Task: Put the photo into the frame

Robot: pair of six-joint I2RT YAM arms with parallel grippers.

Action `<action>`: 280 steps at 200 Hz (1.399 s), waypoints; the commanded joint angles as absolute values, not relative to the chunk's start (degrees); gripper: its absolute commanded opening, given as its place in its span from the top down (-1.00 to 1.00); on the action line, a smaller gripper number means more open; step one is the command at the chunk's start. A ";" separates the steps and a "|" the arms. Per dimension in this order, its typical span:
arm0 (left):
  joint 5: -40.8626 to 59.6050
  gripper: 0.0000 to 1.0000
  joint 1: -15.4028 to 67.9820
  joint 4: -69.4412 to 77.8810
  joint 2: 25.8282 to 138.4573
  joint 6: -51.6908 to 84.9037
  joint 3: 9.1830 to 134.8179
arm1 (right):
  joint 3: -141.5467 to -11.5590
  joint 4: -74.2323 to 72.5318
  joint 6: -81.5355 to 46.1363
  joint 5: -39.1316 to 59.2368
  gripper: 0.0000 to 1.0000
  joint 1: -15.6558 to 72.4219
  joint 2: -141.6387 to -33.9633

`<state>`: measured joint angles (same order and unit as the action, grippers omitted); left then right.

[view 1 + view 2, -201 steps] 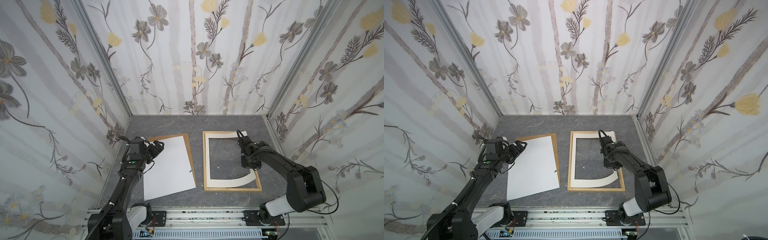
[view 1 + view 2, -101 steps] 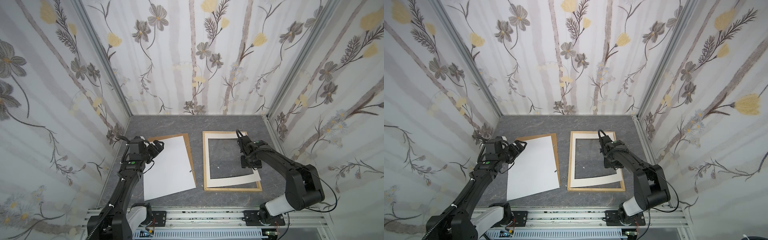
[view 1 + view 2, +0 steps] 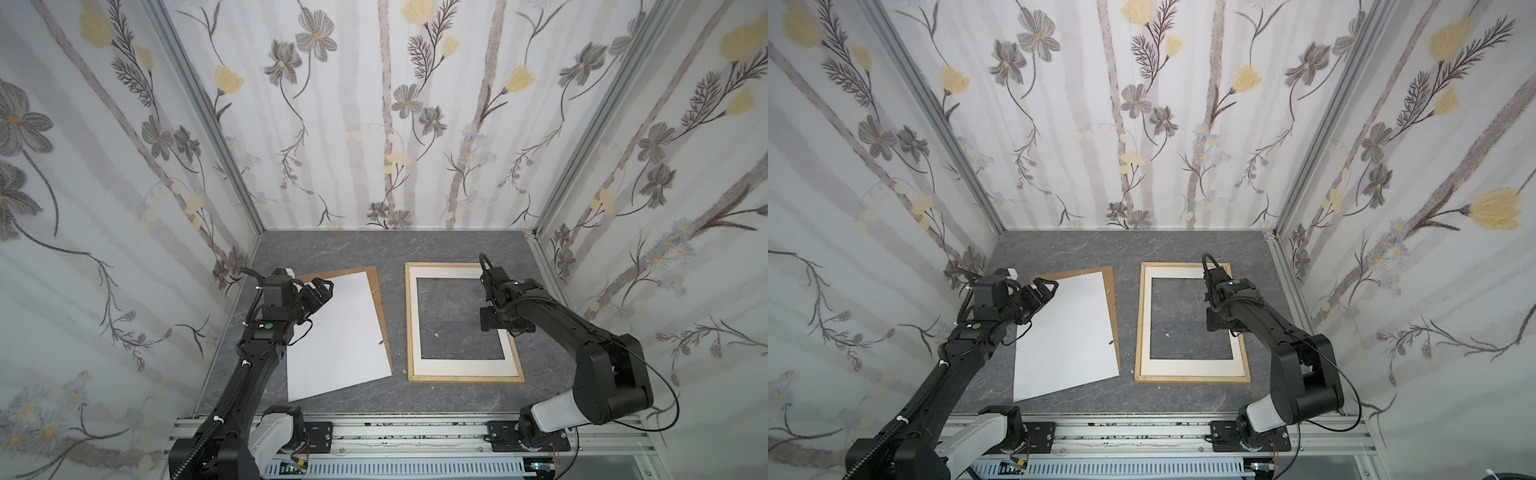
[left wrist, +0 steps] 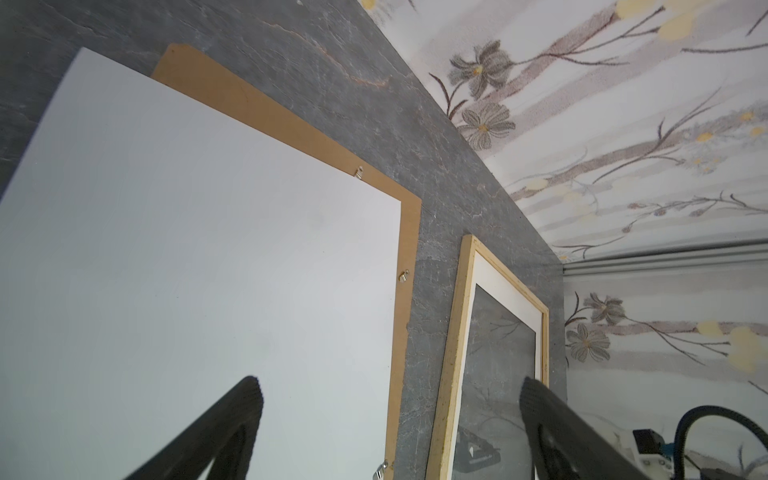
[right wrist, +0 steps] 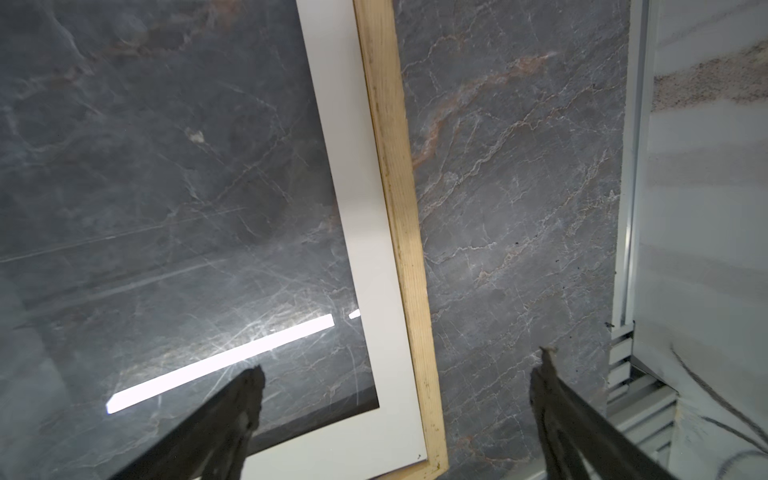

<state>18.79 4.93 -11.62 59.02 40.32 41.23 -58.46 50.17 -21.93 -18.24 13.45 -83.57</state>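
my right claw (image 5: pixel 399 368) gapes empty over the right rail of the frame (image 5: pixel 399 187); my left claw (image 4: pixel 390 384), spread wide and empty, hovers over the photo (image 3: pixel 340 336).

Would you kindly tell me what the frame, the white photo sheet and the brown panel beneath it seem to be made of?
Frame: pale, seemingly unvarnished wood; grain streaks show.
Photo sheet: thin matte paper or card, plain white, lying flat.
Brown panel: probably hardboard; uniform dull tan face, no grain.
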 commanded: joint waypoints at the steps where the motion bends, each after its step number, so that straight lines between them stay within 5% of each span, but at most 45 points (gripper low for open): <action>1: 15.14 -0.93 8.81 -11.10 60.82 40.98 41.70 | -57.45 44.63 -19.45 -9.51 -0.99 9.95 -80.59; 30: 12.12 -0.93 15.01 -8.22 63.01 43.25 41.23 | -55.13 44.41 -23.13 -11.78 -0.99 9.52 -75.95; 70: 10.85 -0.93 21.43 -3.34 68.12 45.62 40.83 | -44.45 34.27 -27.05 3.09 -0.99 8.00 -67.59; 177: 12.72 -0.87 33.96 7.24 88.04 48.17 46.68 | -42.68 26.38 -24.55 5.60 -0.99 -3.35 -72.74; 280: 12.81 -0.83 39.63 6.18 105.88 49.30 60.32 | -41.81 19.45 -21.50 14.26 -0.99 -4.48 -83.33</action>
